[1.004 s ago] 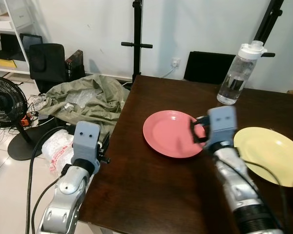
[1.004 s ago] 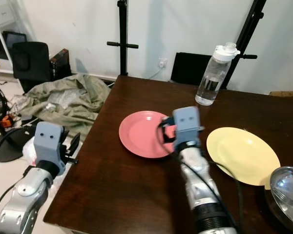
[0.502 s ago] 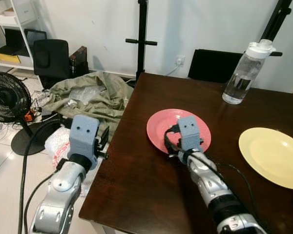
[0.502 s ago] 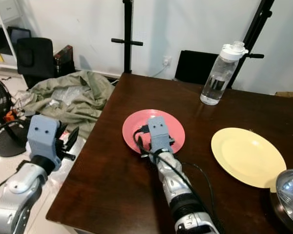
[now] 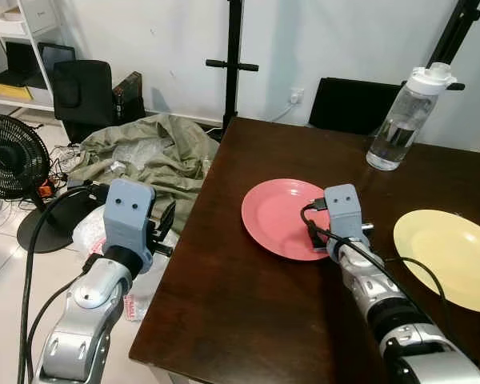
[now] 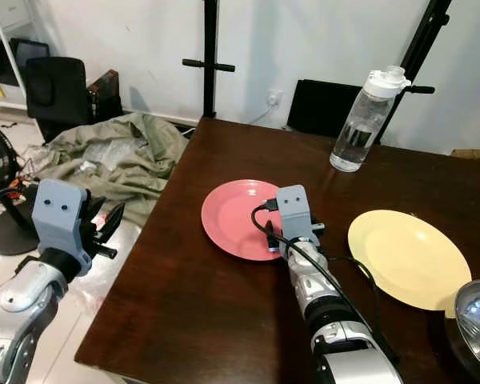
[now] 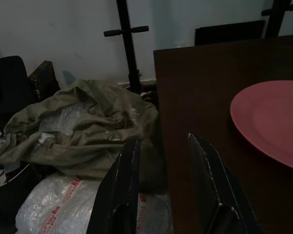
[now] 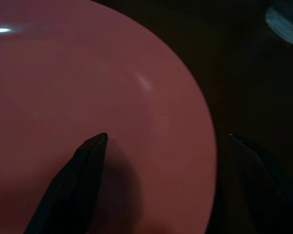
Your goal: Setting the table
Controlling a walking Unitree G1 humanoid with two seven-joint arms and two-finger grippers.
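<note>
I've got the right gripper down at the pink plate, fingers spread wide. From the right wrist camera one fingertip sits over the plate's inside surface and the other is out past the rim, over the dark table. So the rim runs between the two fingers, but nothing is clamped; I can't tell whether either finger is touching the plate.

The pink plate lies flat on the dark wooden table, toward the table's left side. To its right, well apart, the yellow plate also lies flat. At the right edge of the right eye view I catch part of a shiny metal bowl, just beside the yellow plate. A clear water bottle with a white cap stands upright near the table's far edge.

My left gripper hangs off the left edge of the table, fingers parted, holding nothing. Past it on the floor I see a crumpled olive cloth and a bag of bubble wrap. A black fan stands further left, near a black chair.
</note>
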